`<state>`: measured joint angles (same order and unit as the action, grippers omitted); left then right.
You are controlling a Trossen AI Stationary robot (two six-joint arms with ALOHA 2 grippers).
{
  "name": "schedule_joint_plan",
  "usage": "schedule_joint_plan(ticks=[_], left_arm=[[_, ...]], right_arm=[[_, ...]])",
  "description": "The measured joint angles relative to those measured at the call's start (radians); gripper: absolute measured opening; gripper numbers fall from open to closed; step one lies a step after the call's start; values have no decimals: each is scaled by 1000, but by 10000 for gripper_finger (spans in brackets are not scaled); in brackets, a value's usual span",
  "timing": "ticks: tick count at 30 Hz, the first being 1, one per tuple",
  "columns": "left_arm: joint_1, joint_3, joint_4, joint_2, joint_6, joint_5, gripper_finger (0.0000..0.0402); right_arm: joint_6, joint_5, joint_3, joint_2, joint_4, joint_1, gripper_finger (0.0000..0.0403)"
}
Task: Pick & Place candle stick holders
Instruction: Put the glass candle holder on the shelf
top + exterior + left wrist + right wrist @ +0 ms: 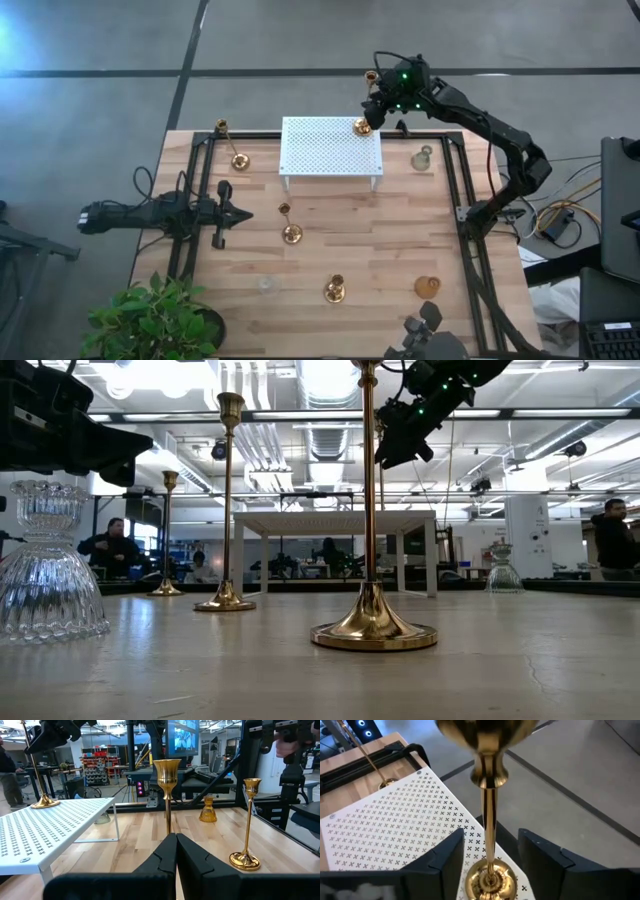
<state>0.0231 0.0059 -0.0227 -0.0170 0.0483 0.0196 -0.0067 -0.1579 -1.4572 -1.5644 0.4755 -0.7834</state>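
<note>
Brass candlestick [363, 125] stands upright at the far right corner of the white rack [330, 145], its base on the perforated top. Right gripper [380, 103] hovers around the stem, jaws parted and clear of it on both sides in the right wrist view, gripping nothing. Left gripper [222, 212] waits over the table's left side, jaws closed and empty. Other holders stand on the wood [360, 215]: a tall brass one [238, 160] left of the rack, another [291, 233] mid-table, a tall brass one [334, 291] near the front, a glass one [423, 158] to the right.
</note>
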Motion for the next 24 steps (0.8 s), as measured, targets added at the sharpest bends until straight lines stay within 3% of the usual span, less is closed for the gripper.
schedule_joint_plan(ticks=[11,18,24], left_arm=[[0,0,0,0,0,0,14],[0,0,0,0,0,0,14],[0,0,0,0,0,0,14]], right_arm=[[-19,8,-9,57,66,-8,242],[-56,84,-9,162,209,-19,239],[-42,83,-9,292,291,-22,228]])
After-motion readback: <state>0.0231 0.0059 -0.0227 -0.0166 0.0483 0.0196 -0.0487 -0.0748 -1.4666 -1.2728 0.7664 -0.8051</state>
